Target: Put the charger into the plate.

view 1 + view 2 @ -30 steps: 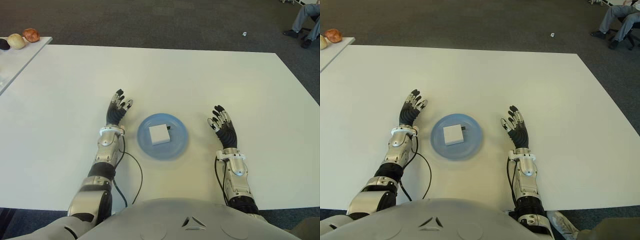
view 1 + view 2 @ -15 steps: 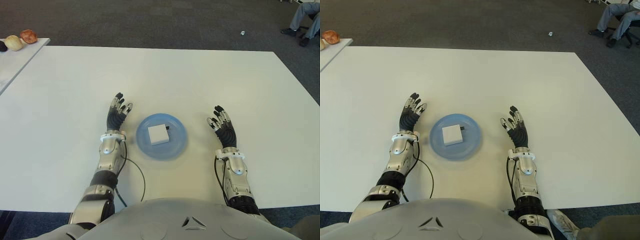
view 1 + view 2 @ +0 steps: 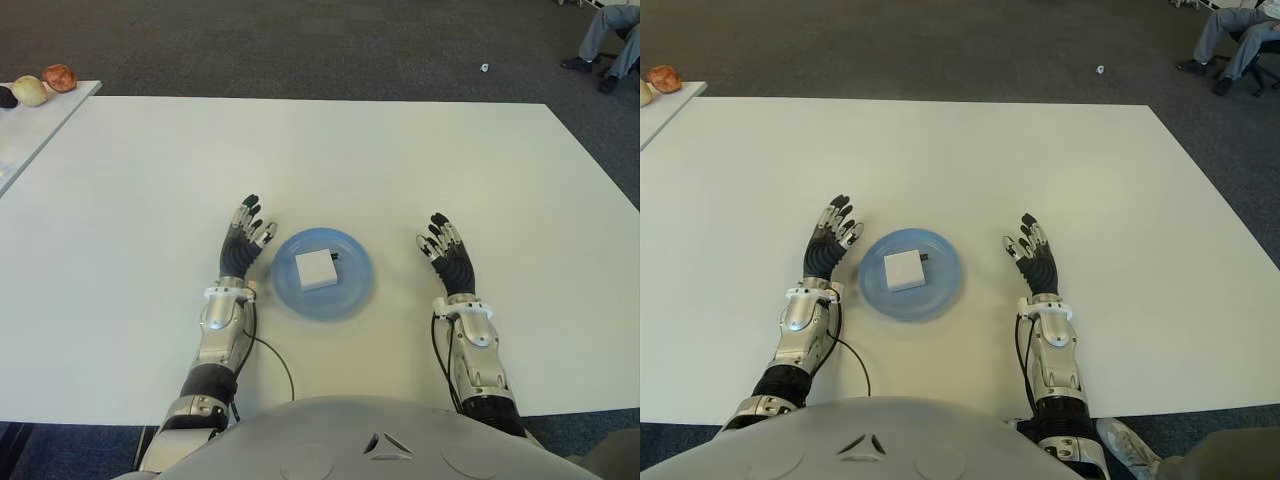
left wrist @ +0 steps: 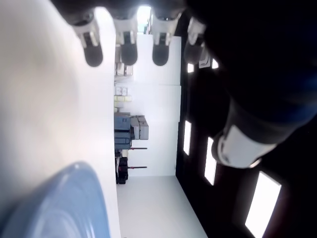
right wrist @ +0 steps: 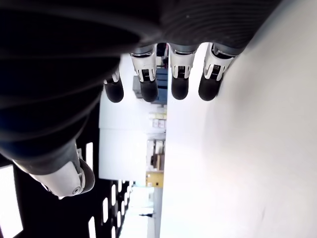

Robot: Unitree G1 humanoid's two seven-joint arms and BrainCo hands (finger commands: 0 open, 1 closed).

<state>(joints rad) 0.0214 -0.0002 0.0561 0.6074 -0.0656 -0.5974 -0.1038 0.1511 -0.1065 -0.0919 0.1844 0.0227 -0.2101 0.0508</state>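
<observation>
- The white charger (image 3: 317,269) lies flat in the middle of the blue plate (image 3: 352,294), its dark plug end pointing toward the robot's right.
- The plate sits on the white table (image 3: 330,160), nearer the table's near edge than its far edge, well away from all corners.
- The left hand (image 3: 243,244) shows just beside the plate's left rim, fingers spread, holding nothing.
- The right hand (image 3: 448,258) shows apart from the plate on its right side, fingers extended, empty.

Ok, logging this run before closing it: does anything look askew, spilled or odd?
Nothing stands out. The charger lies flat in the plate, well inside the rim. Left hand and right hand flank it, open and empty.
</observation>
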